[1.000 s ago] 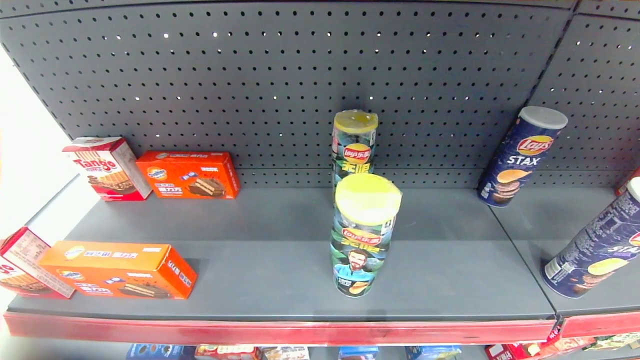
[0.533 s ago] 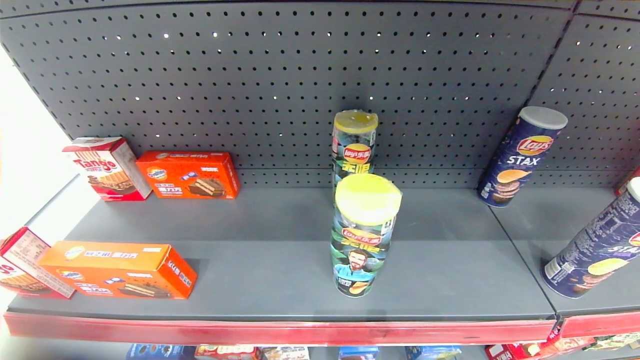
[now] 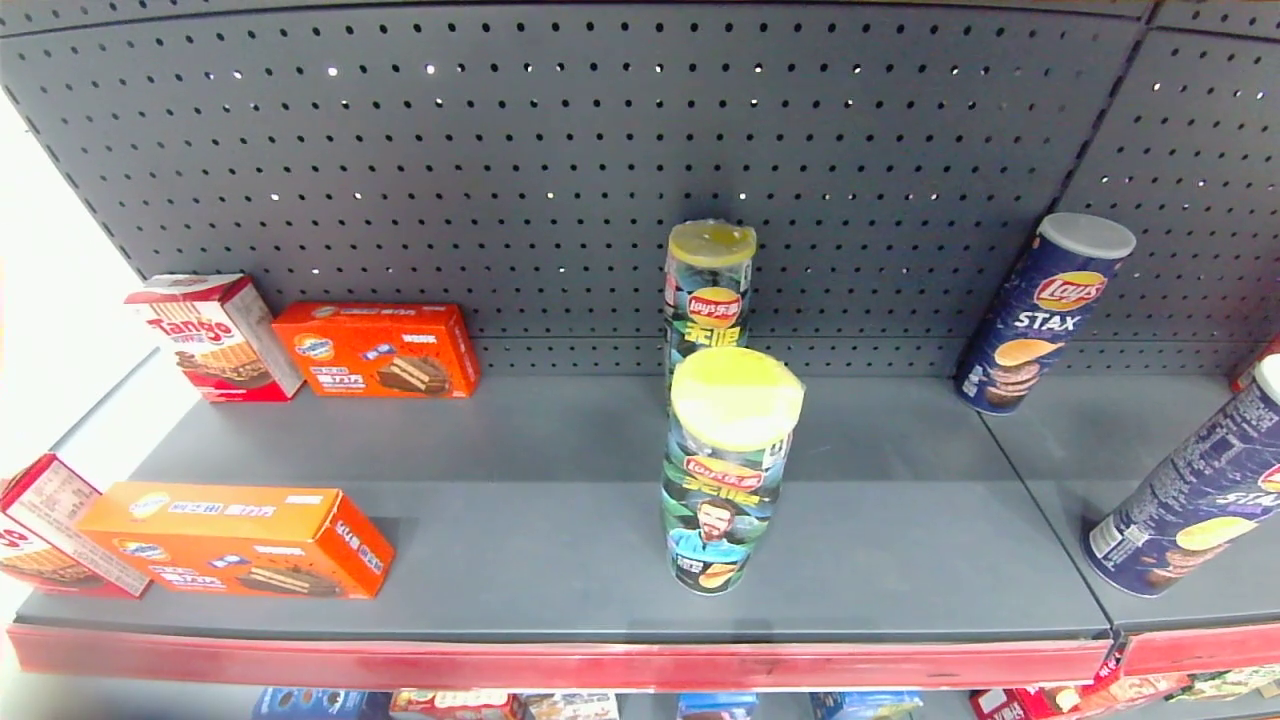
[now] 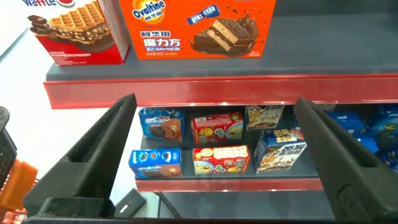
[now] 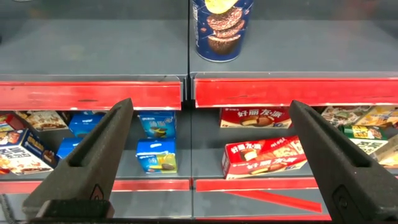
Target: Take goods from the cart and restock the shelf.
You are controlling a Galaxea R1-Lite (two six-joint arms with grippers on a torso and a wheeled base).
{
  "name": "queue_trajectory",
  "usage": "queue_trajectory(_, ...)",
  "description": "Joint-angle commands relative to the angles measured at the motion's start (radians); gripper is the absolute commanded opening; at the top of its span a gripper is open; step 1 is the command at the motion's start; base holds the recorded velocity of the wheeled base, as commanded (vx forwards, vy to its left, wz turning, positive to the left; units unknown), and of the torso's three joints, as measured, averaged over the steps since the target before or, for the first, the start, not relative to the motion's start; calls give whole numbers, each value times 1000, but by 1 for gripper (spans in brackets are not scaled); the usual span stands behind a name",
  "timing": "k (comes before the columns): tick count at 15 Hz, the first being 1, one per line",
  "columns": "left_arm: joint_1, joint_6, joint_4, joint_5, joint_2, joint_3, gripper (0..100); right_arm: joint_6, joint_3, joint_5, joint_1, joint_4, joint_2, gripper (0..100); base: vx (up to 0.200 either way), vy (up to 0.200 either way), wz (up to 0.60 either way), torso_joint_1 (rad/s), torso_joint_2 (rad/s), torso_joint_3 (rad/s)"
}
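Bright even light, blown-out left edge, curved wide-angle shelf edges

The shelf and perforated back panel look like matt grey metal, and the edge strip is glossy red. The cans are glossy, with smooth plastic lids. The boxes are glossy cardboard.

Rear chip can: lower part hidden behind the front chip can.
Front navy can: lid and right side cut off by the head view's edge; upper part cut off in the right wrist view.
Red wafer box: cut off at the left edge, partly covered by the orange box.
Red sliver: at the right edge, too little to identify.
Lower-shelf packs: cut off along the bottom edge, kinds unclear.
Waffle box: top cut off.
Black mesh object: cut off at the left wrist view's edge, unidentifiable.
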Motion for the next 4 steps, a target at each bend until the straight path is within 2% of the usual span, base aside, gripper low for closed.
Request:
queue_trajectory(1,0,0,0,0,2,0,100,0,0,0,-1,0,1,100,0,0,0,0,0,0)
queue_trajectory(4,0,0,0,0,2,0,100,3,0,0,-1,0,1,100,0,0,0,0,0,0)
